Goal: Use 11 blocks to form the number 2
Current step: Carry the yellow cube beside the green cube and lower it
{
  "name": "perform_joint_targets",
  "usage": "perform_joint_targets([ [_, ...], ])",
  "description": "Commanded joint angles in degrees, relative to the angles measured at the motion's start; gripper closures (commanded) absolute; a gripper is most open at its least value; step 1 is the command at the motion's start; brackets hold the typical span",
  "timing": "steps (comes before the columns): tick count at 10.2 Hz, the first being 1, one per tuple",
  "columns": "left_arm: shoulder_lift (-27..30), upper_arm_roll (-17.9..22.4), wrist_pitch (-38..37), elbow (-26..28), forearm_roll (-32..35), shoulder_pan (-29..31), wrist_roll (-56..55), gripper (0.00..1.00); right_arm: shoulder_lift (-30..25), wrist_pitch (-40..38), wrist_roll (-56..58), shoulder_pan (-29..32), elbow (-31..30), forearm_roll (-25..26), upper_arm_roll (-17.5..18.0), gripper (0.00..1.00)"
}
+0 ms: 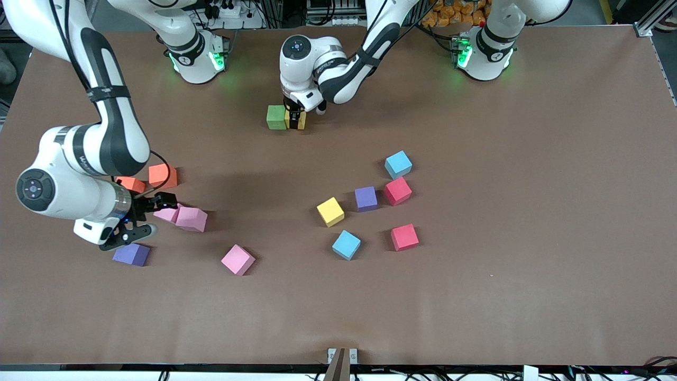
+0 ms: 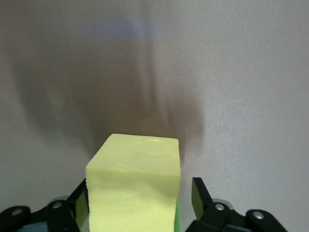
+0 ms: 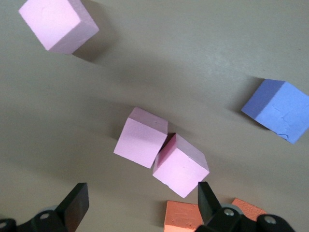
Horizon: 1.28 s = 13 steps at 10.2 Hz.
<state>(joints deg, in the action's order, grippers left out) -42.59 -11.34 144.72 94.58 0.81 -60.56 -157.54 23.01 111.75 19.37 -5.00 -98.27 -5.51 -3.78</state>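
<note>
From the front, the digit has barely begun. A green block (image 1: 275,117) sits near the robots' bases in the middle of the table, and a yellow block (image 1: 296,120) stands touching it on the side toward the left arm's end. The left gripper (image 1: 295,114) is down on that yellow block, one finger on each side. The other blocks lie loose. Toward the left arm's end is a scatter of a light blue block (image 1: 398,164), a red block (image 1: 397,191), a purple block (image 1: 366,198), a second yellow block (image 1: 330,211), another light blue block (image 1: 346,245) and another red block (image 1: 404,237). Toward the right arm's end are two orange blocks (image 1: 162,175), two pink blocks (image 1: 191,219) touching each other, a purple block (image 1: 131,254) and a lone pink block (image 1: 238,259). The right gripper (image 1: 140,217) hovers high over the touching pink pair.

The left wrist view shows the yellow block (image 2: 133,186) between the fingers (image 2: 199,195), with a gap on at least one side, so the grip looks loose or just released; a sliver of green shows at its lower edge.

The right wrist view shows that gripper's fingers (image 3: 207,200) spread wide and holding nothing, with the two pink blocks (image 3: 141,137) below them.

By my count two of fourteen blocks are placed, so twelve are left.
</note>
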Motion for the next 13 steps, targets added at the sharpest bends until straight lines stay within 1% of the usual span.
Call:
perform_joint_targets([
  [1, 0.49, 0.36, -1.02, -0.54, 0.85, -0.44, -6.73, 0.12, -0.69, -1.79, 0.22, 2.7, -0.34, -0.02, 0.7, 0.0],
  [5, 1.02, 0.36, -2.77, -0.71, 1.03, -0.53, -6.64, 0.12, -0.6, -2.33, -0.04, 2.19, -0.6, -0.11, 0.79, 0.0],
  [9, 1.02, -0.25, -2.78, -0.53, 0.77, -1.49, -7.52, 0.12, -0.6, -2.15, -0.21, 1.39, -0.52, -0.2, 0.88, 0.0],
  [11, 2.16, -0.52, -5.57, 0.17, 0.68, -1.67, -7.43, 0.13, -0.6, -2.24, -0.21, 1.39, -0.34, -0.2, 0.88, 0.0],
  [13, 2.34, -0.52, -5.94, 0.08, 0.68, -1.41, -7.17, 0.13, -0.6, -2.15, -0.21, 1.39, -0.26, -0.2, 0.88, 0.0],
])
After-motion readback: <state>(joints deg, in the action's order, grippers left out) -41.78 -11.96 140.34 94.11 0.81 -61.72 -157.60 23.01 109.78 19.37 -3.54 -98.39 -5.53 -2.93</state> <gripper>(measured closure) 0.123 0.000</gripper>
